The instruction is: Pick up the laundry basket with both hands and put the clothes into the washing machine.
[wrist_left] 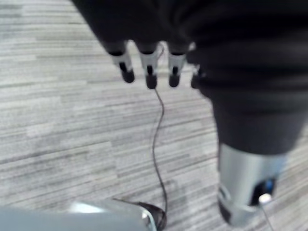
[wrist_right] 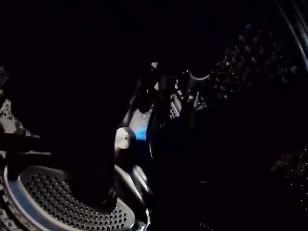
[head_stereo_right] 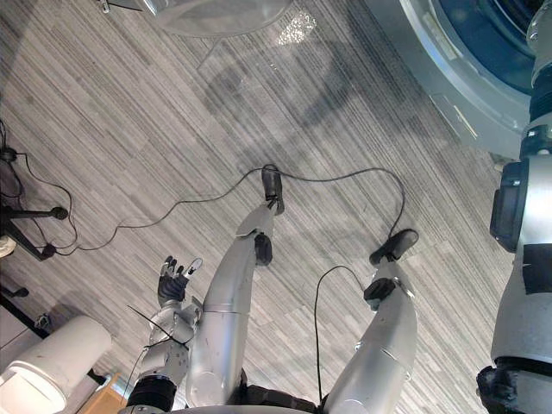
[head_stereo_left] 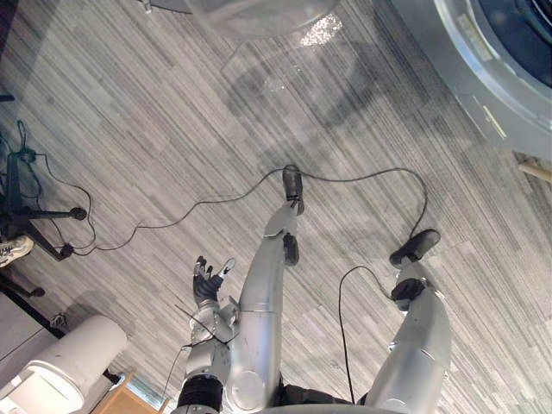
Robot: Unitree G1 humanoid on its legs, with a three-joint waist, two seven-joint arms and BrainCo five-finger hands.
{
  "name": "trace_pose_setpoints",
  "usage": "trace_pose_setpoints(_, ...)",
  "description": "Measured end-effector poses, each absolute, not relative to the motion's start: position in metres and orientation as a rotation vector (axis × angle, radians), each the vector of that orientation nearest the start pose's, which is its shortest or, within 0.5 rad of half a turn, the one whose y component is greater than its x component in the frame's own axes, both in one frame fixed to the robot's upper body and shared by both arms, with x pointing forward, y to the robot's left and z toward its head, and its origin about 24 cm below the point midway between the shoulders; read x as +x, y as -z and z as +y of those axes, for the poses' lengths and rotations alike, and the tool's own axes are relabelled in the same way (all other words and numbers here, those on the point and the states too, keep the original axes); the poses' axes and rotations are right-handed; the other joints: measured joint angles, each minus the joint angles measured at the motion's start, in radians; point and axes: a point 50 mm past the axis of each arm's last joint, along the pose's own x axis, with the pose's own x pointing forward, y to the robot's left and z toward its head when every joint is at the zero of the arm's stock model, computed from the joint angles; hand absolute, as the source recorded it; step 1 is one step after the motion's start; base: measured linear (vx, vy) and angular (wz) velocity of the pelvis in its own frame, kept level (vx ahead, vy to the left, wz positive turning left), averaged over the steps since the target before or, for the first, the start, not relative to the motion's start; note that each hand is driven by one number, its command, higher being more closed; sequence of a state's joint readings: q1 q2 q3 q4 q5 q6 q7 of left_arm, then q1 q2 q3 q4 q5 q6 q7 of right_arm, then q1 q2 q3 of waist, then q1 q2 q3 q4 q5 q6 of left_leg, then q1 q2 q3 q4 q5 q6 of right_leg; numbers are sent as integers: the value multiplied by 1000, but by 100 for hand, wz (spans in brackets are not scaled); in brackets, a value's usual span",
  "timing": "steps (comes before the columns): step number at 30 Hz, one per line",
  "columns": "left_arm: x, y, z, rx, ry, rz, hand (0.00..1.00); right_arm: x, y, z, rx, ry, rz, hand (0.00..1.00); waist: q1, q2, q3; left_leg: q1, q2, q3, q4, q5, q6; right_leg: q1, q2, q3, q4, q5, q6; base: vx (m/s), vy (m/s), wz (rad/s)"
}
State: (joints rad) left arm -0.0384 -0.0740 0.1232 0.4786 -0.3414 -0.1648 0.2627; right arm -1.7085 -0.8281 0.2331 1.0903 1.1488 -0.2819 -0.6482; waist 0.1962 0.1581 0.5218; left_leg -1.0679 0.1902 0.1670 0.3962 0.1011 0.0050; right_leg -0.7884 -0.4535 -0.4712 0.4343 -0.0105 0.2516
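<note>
**A:** Was there any writing on the washing machine [head_stereo_left: 483, 78]?

**B:** A pale label strip [head_stereo_left: 476, 36] sat on its grey front ring, but the print was too small to read. The machine took the upper right corner of both eye views, with its dark round opening cut off by the edge. Its clear round door [head_stereo_left: 259, 13] hung open over the grey striped carpet [head_stereo_left: 129, 112].

**A:** What did one view give that the others lacked?

**B:** The right eye view showed the right arm [head_stereo_right: 526, 285] rising along the right edge towards the machine's opening. The right wrist view looked into darkness. The perforated metal of the drum [wrist_right: 62, 202] curved below the right hand [wrist_right: 124, 139], which caught a faint blue glow. It was too dim to tell whether that hand was open or closed on something.

**A:** And the left hand [head_stereo_left: 207, 283]?

**B:** It was low on the left, well apart from the machine. Its fingers [wrist_left: 150, 72] were straight and spread above the carpet, holding nothing, and its own wrist view showed the same.

**A:** Where was the basket?

**B:** A white rounded container [head_stereo_left: 56, 366] stood in the lower left corner, near the left hand but apart from it. It may have been the laundry basket, though so little of it showed that I couldn't be sure.

**A:** Anything else?

**B:** A black stand [head_stereo_left: 26, 216] with splayed legs and a person's shoe [head_stereo_left: 10, 250] were at the left edge.
</note>
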Motion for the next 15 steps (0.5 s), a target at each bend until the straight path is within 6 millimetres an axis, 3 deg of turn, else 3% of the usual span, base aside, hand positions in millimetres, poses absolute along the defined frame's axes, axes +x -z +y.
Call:
trace_pose_setpoints(7,224,57,172,-377,-478,351,0,325,-431,-331,963,745,-759,0,22,0,0,0,-8,-17,19,0,0,16,-18,-15,23,-9,-1,6,19,7)
trace_pose_setpoints(15,216,68,174,-373,-518,422,0,328,-412,-339,1045,784,-717,0,33,1,-1,29,-23,-13,14,0,0,35,-36,-10,36,-11,-1,15,15,5)
